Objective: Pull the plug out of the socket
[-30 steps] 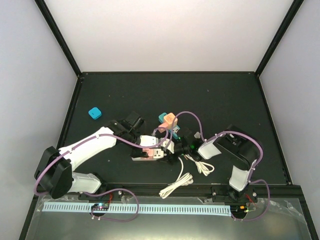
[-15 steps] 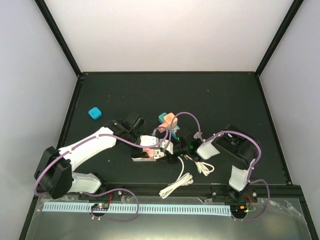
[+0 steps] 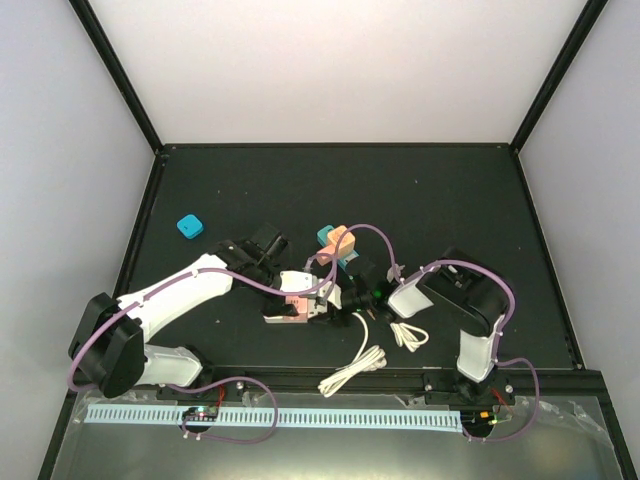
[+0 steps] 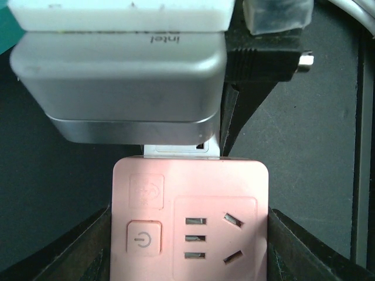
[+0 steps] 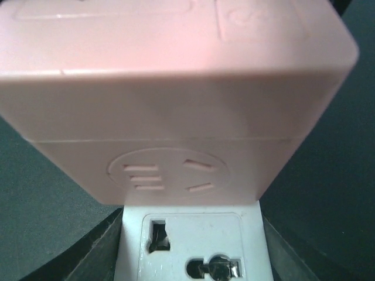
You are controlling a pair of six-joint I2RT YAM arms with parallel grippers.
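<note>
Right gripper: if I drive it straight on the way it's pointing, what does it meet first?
The pink socket cube, most likely. The right gripper is shut on the white adapter, and the cube sits directly ahead, apparently joined to the adapter, so a forward push would press into it.

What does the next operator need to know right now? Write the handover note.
Left claw: shut on the pink socket.
Right claw: shut on the white plug.
Position: both parts are held together near the table's middle, towards the front.
Done: both parts are gripped.
Left: the plug is not yet out, so pull the two apart.
</note>
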